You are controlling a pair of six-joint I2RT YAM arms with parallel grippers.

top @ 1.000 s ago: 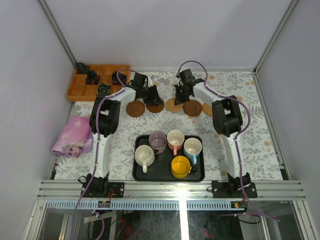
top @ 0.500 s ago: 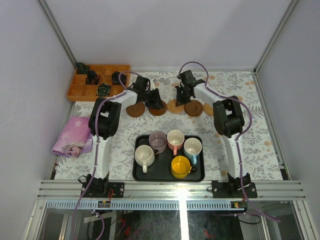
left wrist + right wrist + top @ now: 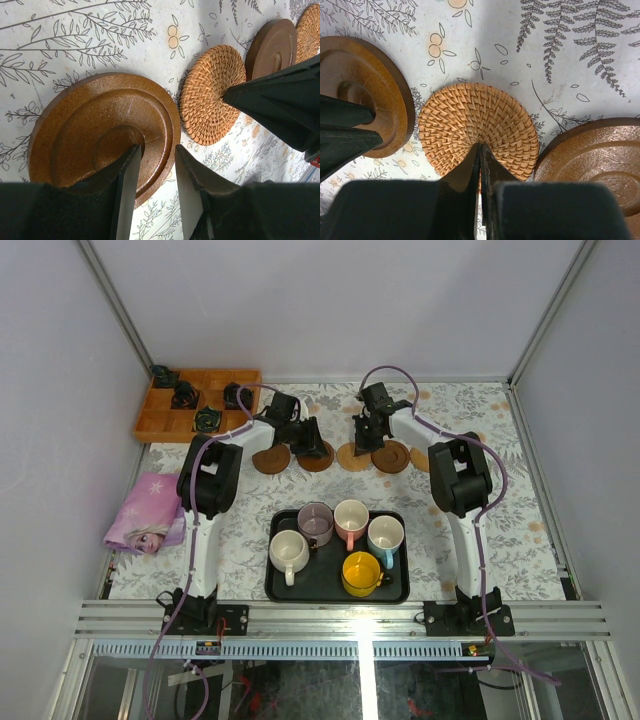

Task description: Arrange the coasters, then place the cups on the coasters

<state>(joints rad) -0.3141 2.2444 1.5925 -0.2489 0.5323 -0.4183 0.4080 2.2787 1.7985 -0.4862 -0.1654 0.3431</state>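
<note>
The flowered table [image 3: 520, 500] carries the cups [image 3: 351, 517] in a black tray [image 3: 320, 588], lower centre. The coasters [image 3: 268, 461] lie upper centre: thin, stiff and light, probably best taken at the rim. The left gripper [image 3: 156, 150] stands half spread over the wooden coaster [image 3: 75, 130]; the right gripper [image 3: 480, 147], pressed together, points at the woven coaster [image 3: 470, 115].

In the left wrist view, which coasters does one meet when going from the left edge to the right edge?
large brown wooden coaster → woven coaster → second brown wooden coaster → tan coaster cut by the right edge
</note>
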